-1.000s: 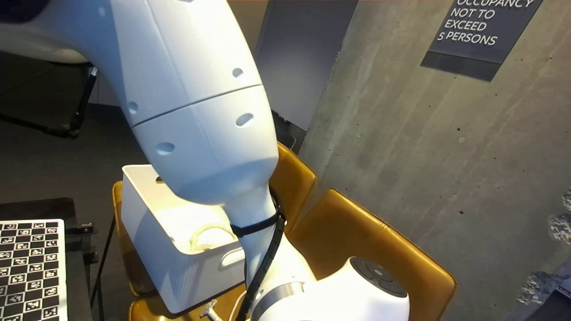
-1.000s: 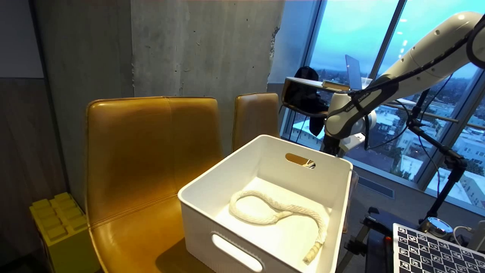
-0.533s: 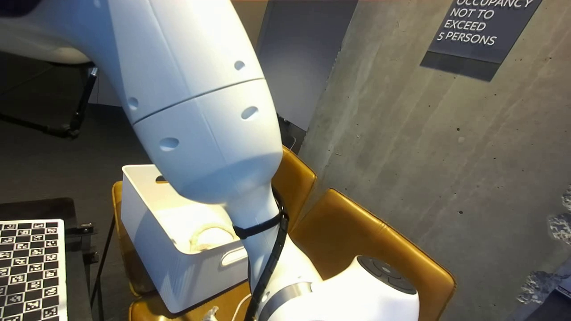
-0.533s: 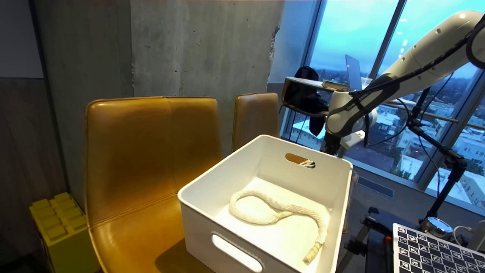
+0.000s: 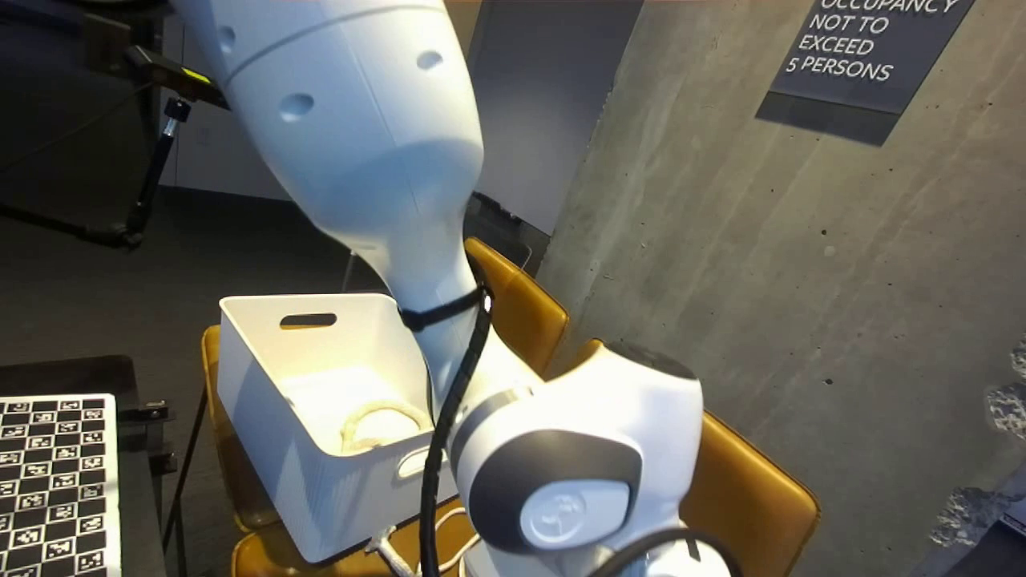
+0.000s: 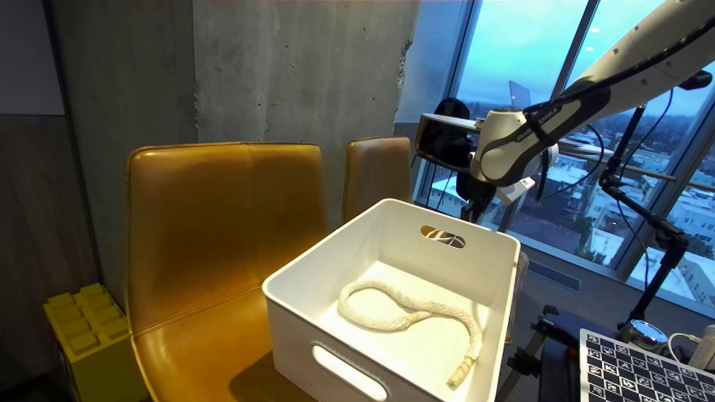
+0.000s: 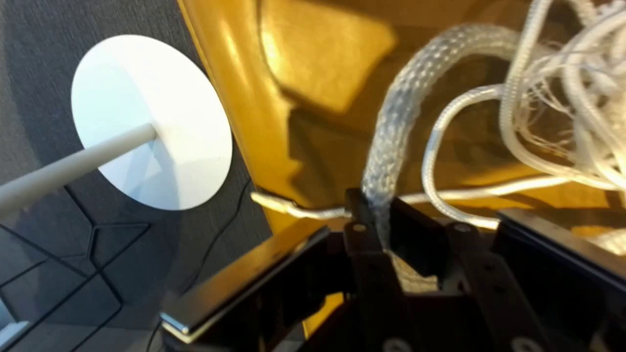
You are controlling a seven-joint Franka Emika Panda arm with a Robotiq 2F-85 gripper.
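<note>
Above a mustard chair [image 7: 234, 102], jaws pinch a thick white rope [image 7: 393, 127]

The robot's jaws are pressed around the braided rope, one jaw on either side, and the free length curves away toward a tangle of thinner white cords [image 7: 582, 93] on the same seat. Just behind them, a thin cord [image 7: 323, 213] with a tan tip runs to the chair's edge; whether the jaws touch it, I cannot tell. Close by stands a white bin [image 6: 296, 335], at least partly on another mustard chair [image 6: 223, 212]; a second thick rope [image 6: 447, 309] lies on the bin's floor, bent into a loop at one end. In an exterior view the bin's far rim hides the tips of the jaws, and the arm [image 6: 519, 145] bends down behind it. A yellow block [image 6: 84, 335] sits beside that other chair. Off to the side, a checkered board [image 5: 56, 489] lies on a dark table [image 5: 80, 375], and a sign [image 5: 850, 72] is fixed to the concrete wall [image 5: 721, 256].
</note>
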